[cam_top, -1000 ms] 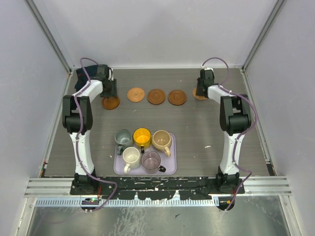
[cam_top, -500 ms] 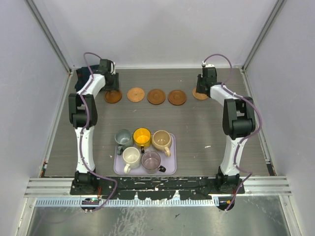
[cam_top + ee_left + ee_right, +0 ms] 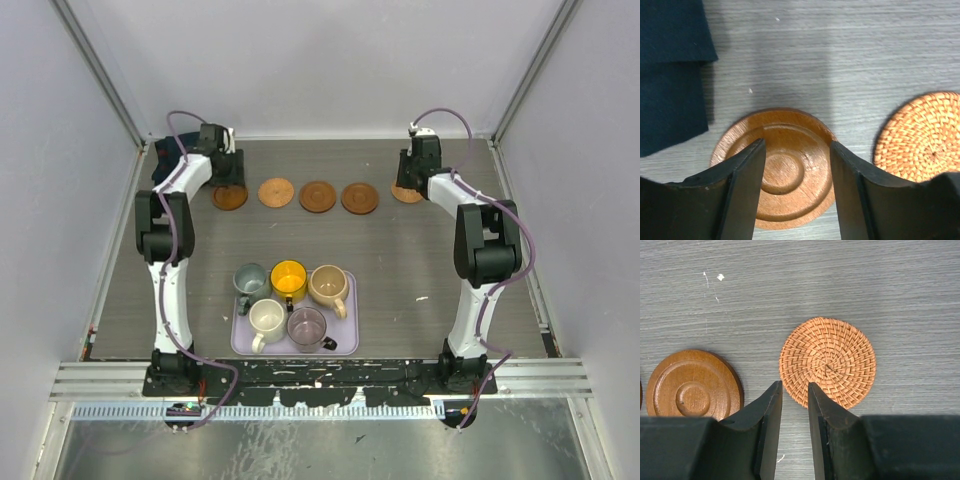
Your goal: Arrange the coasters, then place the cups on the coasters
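Five round coasters lie in a row at the back of the table: a wooden one (image 3: 229,197), a woven one (image 3: 275,192), two wooden ones (image 3: 318,196) (image 3: 360,198) and a woven one (image 3: 405,193). My left gripper (image 3: 230,172) hovers open over the leftmost wooden coaster (image 3: 785,170), which lies flat beneath the jaws (image 3: 796,145). My right gripper (image 3: 795,390) stands open by a narrow gap above the rightmost woven coaster (image 3: 827,361), with nothing between the jaws. The grey-green (image 3: 250,279), yellow (image 3: 288,279), tan (image 3: 328,285), cream (image 3: 267,318) and mauve (image 3: 307,325) cups sit on the tray.
The lavender tray (image 3: 345,340) lies near the front, between the arm bases. A dark cloth (image 3: 670,75) lies at the back left corner, just left of the leftmost coaster. Enclosure walls close in the back and both sides.
The leftmost wooden coaster has moved back into line with the others, along with my left gripper, whose jaws have widened. The right arm has lifted slightly and then held.
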